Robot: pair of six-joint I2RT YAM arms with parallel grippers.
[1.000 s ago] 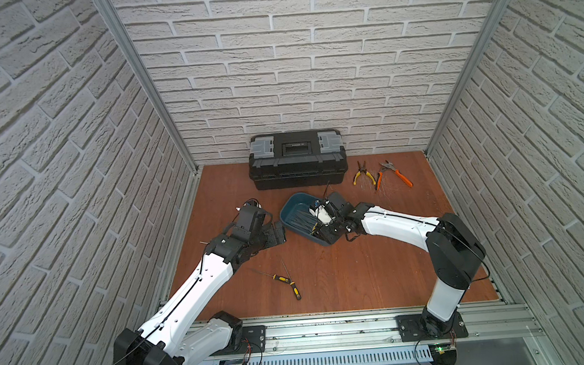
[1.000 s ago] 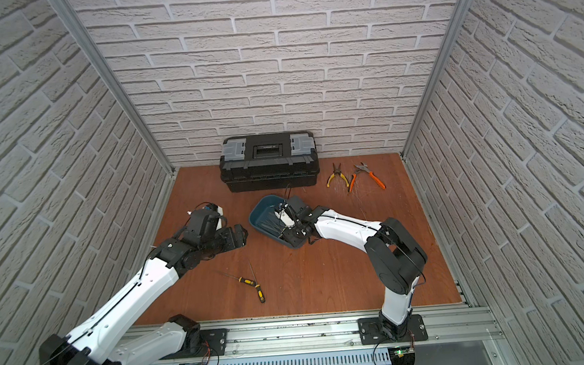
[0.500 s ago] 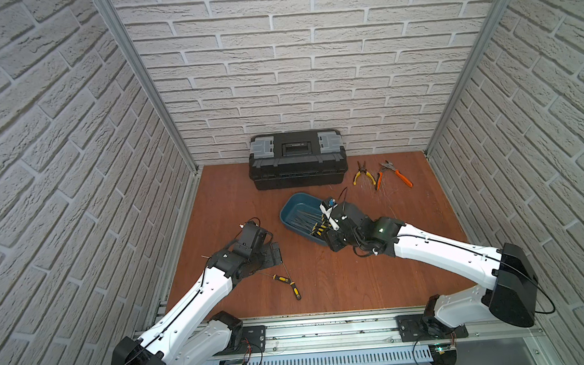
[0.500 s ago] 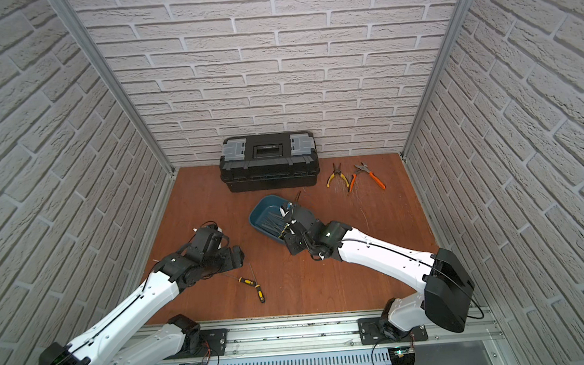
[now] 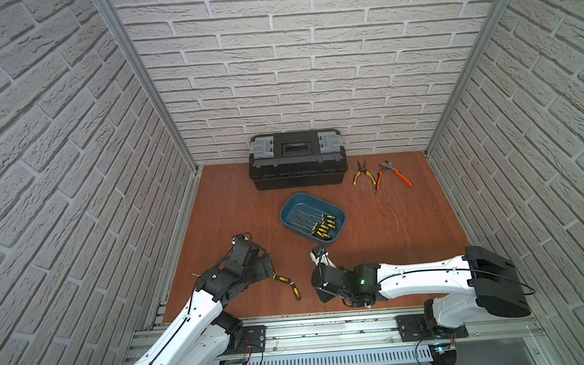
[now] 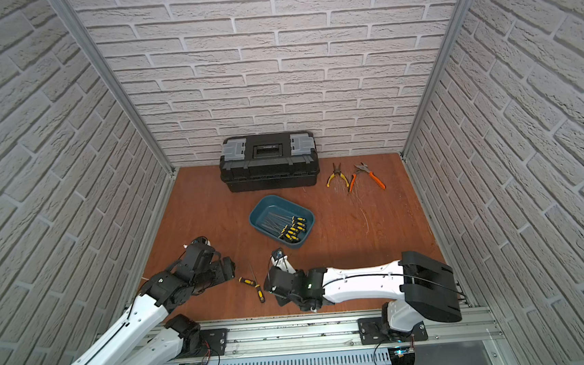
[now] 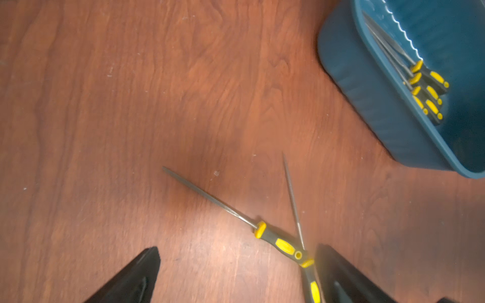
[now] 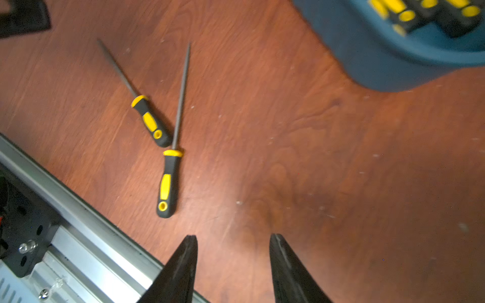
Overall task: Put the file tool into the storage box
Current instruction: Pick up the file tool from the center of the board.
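- In both top views, a scuffed brown wood table (image 5: 395, 246) sits hemmed in by white brick walls (image 5: 309, 64) on three sides, with a metal rail (image 5: 330, 326) along its front. A black toolbox (image 5: 297, 158) stands at the back wall with two pliers (image 5: 363, 169) beside it. The teal box (image 5: 297, 206) sits mid-table, holding a row of files (image 5: 318, 224).
- Two loose files (image 5: 281, 279) lie in a V near the front edge, outside the box and between the arms. The left arm (image 5: 194, 316) stretches up from the rail, and the left claw (image 5: 268, 265) is just beside them. The right arm (image 5: 422, 276) lies low along the front, wrist bent near the files.
- Left wrist view: the left claw's fingers (image 7: 341, 275) are spread wide, gripping nothing. One loose handle lies just beside a finger; whether they touch cannot be told.
- Right wrist view: the right claw (image 8: 233, 236) hangs over bare wood, fingers parted and empty. The loose files lie apart from it near the rail, and the blurred box lies beyond.
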